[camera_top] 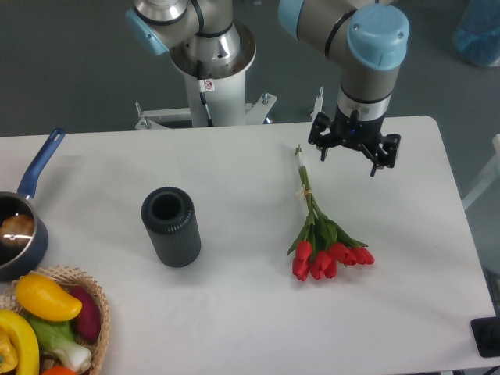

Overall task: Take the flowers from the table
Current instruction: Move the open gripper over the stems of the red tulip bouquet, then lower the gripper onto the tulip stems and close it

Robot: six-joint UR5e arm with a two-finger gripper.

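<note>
From the fixed camera, the gripper (349, 159) hangs over the far right part of the table (234, 312), fingers spread wide with nothing between them, one fingertip (323, 154) just to the right of the stem tips and the other (375, 168) further toward the right edge. The flowers (320, 234) lie flat on the white top, right of centre: thin green stems point toward the far edge, and the red tulip heads fan out toward the near edge, leaves bunched just behind them. The gripper is near the stem end but apart from it, not touching.

Left of centre stands a dark ribbed cylinder (171, 226), upright, open mouth showing, well apart from the flowers. At the left edge sits a pot with a blue handle (22, 215), the handle angled toward the far edge. In the near left corner there's a wicker basket (95, 297) holding vegetables (45, 312), yellow, purple and green. Beyond the far edge rises the robot's white base column (207, 82).
</note>
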